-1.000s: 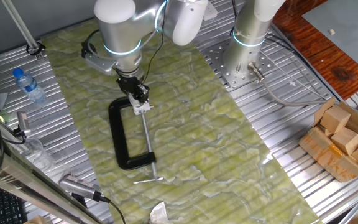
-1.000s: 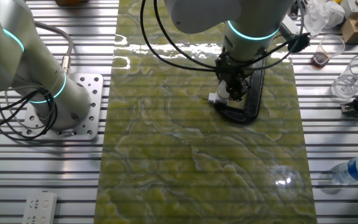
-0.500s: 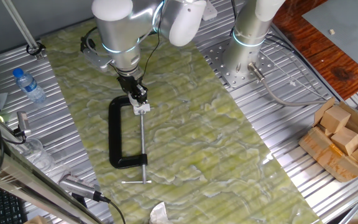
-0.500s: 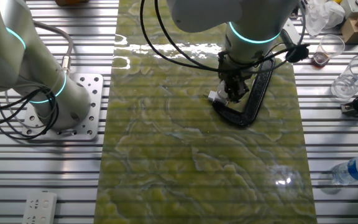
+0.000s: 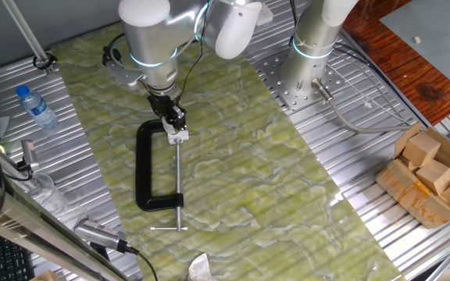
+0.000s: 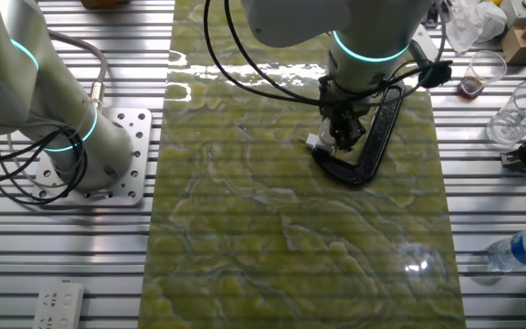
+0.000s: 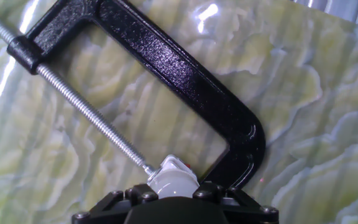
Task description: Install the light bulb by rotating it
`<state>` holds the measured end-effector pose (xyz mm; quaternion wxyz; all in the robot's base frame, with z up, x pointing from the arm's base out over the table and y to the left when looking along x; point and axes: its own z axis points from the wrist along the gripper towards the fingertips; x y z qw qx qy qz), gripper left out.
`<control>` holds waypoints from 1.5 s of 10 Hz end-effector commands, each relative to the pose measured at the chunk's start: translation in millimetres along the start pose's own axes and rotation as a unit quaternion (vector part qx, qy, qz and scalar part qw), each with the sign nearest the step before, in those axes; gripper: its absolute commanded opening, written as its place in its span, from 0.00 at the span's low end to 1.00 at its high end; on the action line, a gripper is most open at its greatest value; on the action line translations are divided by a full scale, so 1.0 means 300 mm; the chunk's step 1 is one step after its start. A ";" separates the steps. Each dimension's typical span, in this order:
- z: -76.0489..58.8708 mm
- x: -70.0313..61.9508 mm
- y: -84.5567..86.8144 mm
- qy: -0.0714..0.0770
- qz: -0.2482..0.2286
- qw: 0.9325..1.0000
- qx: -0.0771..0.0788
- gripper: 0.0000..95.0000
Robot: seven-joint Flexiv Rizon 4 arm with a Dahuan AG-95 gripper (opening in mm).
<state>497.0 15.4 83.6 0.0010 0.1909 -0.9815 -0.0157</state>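
- Far left of the hand, at table edge in one fixed view: clear water bottle [image 5: 37,108], blue cap + label, text too small to read. No other readable writing or brand anywhere.
- Black C-clamp [image 5: 148,168] lies flat on the green marbled mat [image 5: 233,172], frame to the hand's left in that view, open side toward its steel screw [image 5: 178,183].
- Screw runs straight away from the hand, crossbar handle at the far end; the near tip meets the bulb.
- Light bulb [image 7: 173,182] sits right at the hand [image 5: 176,124], between the fingers; hand view shows white rounded body w/ small orange mark on the clamp-jaw side.
- Hand closed narrow around the bulb, gripping it, judging by hand view; fingertips themselves mostly hidden.
- Key relation: bulb's long axis looks in line w/ the hand, so the turn should be about that axis. Bulb is tucked beside the clamp's curved jaw, seemingly touching it.
- Other fixed view: hand [image 6: 340,137] points down at the clamp's corner, bulb [image 6: 314,143] peeking out to its left.
- Risk (my guess): torque drags the whole clamp round instead of seating the bulb.
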 end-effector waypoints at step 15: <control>-0.305 0.088 0.070 0.003 0.152 0.988 -0.005 0.00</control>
